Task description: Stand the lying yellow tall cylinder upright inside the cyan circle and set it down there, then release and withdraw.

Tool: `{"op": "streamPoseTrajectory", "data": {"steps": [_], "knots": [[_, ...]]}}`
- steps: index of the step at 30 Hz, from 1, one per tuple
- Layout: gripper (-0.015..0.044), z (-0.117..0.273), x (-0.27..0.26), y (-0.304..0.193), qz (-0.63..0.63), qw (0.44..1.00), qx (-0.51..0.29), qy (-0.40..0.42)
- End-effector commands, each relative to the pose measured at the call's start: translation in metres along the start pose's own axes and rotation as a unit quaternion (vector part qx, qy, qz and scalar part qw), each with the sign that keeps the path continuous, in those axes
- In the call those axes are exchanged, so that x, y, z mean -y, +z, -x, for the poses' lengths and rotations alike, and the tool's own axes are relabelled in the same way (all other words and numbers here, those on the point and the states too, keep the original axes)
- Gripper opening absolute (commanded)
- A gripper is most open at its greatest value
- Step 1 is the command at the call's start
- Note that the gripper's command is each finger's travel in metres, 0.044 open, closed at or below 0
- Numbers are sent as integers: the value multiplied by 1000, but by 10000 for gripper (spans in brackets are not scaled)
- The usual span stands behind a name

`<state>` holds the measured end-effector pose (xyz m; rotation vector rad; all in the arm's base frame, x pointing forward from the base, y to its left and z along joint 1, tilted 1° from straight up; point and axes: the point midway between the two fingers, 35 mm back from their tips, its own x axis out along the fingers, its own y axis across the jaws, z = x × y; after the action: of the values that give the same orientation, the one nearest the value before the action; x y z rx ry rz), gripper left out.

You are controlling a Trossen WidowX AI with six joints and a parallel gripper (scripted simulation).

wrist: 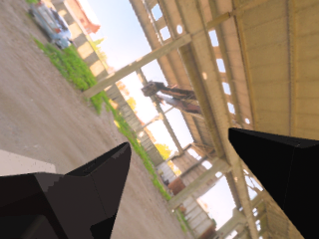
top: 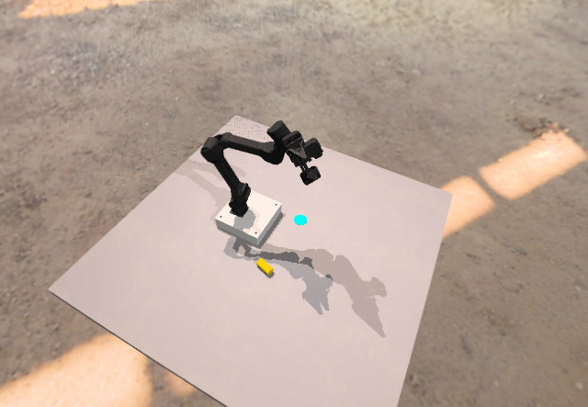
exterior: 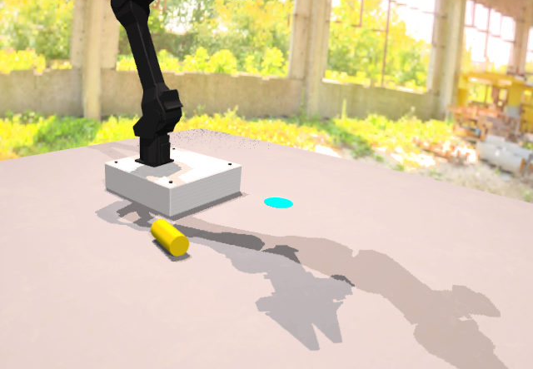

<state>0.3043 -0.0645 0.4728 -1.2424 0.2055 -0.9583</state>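
- Yellow cylinder [top: 264, 266] [exterior: 170, 236] lies on its side on the pale table [top: 142, 274] [exterior: 86, 291], near the white base block [top: 275, 203] [exterior: 206, 195] but apart from it. One round end faces the exterior view. Lying so, it will need a quarter turn before it can stand.
- Cyan circle [top: 299, 220] [exterior: 278, 202] is flat on the table, well apart from the cylinder and off another side of the block. Presumably it marks the standing place; nothing stands on it.
- Black arm [top: 246, 145] [exterior: 144, 55] rises from the block, bent at the elbow, its far end high over the table. The height probably leaves room to swing and aim before coming down.
- Gripper [top: 310, 175] [wrist: 178, 140] stands wide, nothing between its fingers. The spread suits a coming grasp. Its tips are out of frame in the exterior view.
- Wrist view looks outward past the table, toward ground and roof; neither cylinder nor circle shows there. The wrist likely has to tip down a good deal.
- Count: one cylinder, one circle, one arm, one base block, one gripper with two fingers.
- My reading: task at its start, approach still to make. A grip across the round side, near the middle, looks sensible; off-centre, the cylinder might roll or slip while being turned.
- Last care: keep it plumb over the circle before letting go, or it may topple.
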Motion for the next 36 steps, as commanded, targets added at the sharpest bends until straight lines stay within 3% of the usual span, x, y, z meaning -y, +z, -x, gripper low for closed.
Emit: {"op": "streamPoseTrajectory", "data": {"steps": [1,4,13,21,29,36], "knots": [[374,-1,-2,0,1,1000,1,2],[309,-14,-25,2,20,999,10,30],[309,-51,-129,-30,52,979,-4,196],[309,-51,-214,-103,19,921,-103,376],[309,-8,-267,-189,-64,800,-281,526],[309,53,-278,-247,-161,630,-474,593]]}}
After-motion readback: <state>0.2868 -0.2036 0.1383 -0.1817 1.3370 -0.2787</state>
